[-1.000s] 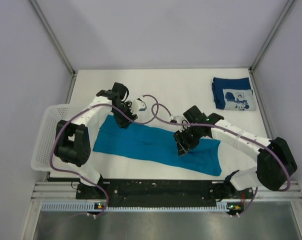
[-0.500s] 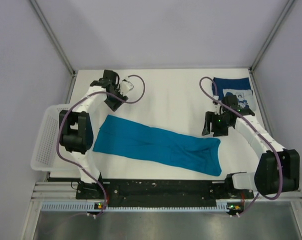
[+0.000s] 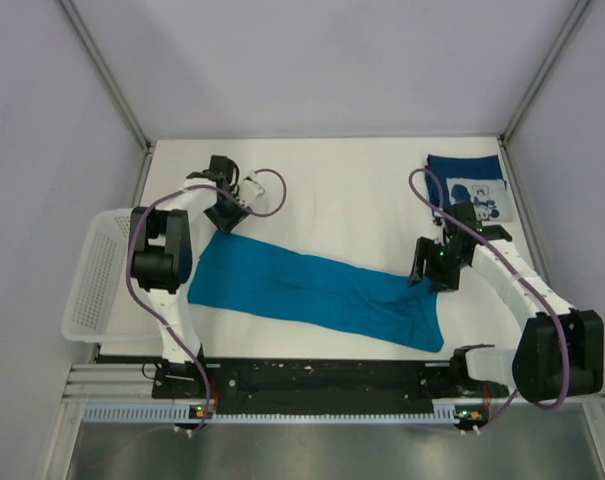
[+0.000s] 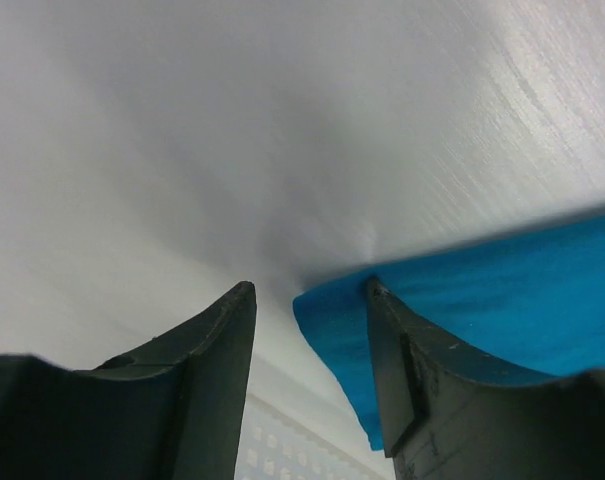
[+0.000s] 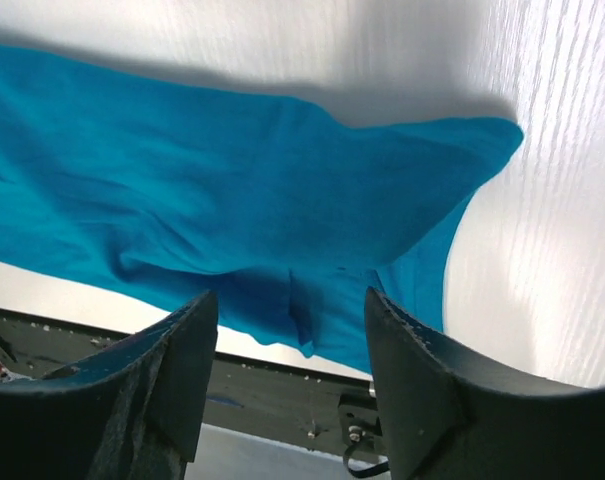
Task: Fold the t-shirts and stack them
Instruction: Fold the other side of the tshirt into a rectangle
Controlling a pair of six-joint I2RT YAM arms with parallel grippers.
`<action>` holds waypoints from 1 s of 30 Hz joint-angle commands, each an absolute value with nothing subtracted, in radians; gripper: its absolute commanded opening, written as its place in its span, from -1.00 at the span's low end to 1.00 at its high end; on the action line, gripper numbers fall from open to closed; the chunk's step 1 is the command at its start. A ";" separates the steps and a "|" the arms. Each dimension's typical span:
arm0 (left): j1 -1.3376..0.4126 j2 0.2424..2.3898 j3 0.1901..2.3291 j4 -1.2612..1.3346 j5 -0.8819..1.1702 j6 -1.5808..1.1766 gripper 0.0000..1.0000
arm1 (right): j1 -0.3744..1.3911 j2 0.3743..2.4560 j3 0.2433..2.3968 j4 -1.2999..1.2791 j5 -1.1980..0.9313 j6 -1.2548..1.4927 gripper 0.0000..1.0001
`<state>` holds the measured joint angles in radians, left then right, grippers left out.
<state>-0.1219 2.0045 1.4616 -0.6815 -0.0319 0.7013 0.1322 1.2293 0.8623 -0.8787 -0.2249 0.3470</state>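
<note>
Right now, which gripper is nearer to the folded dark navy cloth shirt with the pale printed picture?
Right. The right gripper is close beside the navy shirt, over the teal-blue cloth shirt's right end. The left gripper is across the table, at that shirt's far left corner.

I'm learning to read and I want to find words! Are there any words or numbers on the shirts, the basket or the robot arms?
No word or number can be read in any view.
navy t-shirt: only a pale printed picture; any letters in it are too small to tell.
teal t-shirt: plain, no text.
basket: no label shows.
Robot arms: no readable marking.
</note>
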 commanded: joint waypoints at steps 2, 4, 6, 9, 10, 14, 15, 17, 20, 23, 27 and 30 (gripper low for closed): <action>-0.112 1.997 1.437 -0.650 0.035 0.718 -0.20 | 0.120 1.310 0.813 -0.868 -0.213 0.358 0.14; -0.110 1.987 1.414 -0.650 0.052 0.724 -0.44 | 0.078 1.339 0.819 -0.789 -0.218 0.341 0.03; -0.109 1.976 1.394 -0.646 0.063 0.726 -0.63 | 0.040 1.365 0.836 -0.698 -0.235 0.334 -0.13; -0.098 1.954 1.367 -0.635 0.060 0.715 -1.00 | 0.037 1.400 0.900 -0.652 -0.203 0.325 -0.38; -0.092 1.948 1.359 -0.632 0.057 0.709 -1.00 | 0.035 1.410 0.910 -0.635 -0.199 0.315 -0.50; -0.064 1.916 1.325 -0.618 0.054 0.683 -1.00 | 0.009 1.485 0.943 -0.591 -0.242 0.272 -0.98; -0.060 1.907 1.318 -0.618 0.052 0.669 -1.00 | 0.008 1.512 0.956 -0.583 -0.248 0.261 -1.00; -0.052 1.892 1.302 -0.621 0.063 0.658 -1.00 | 0.005 1.581 0.994 -0.560 -0.285 0.242 -1.00; -0.048 1.864 1.264 -0.620 0.052 0.634 -1.00 | 0.005 1.670 1.069 -0.558 -0.304 0.236 -1.00; -0.035 1.841 1.236 -0.618 0.018 0.591 -1.00 | 0.005 1.732 1.141 -0.552 -0.310 0.233 -1.00; -0.008 1.809 1.230 -0.652 0.037 0.548 -1.00 | 0.005 1.831 1.259 -0.558 -0.293 0.215 -1.00; -0.006 1.780 1.213 -0.667 0.057 0.537 -1.00 | 0.005 1.899 1.334 -0.568 -0.305 0.196 -1.00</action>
<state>-0.0193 1.8561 1.2362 -0.6285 0.0345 0.5858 0.0135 1.8355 1.2228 -0.5919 -0.2909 0.2348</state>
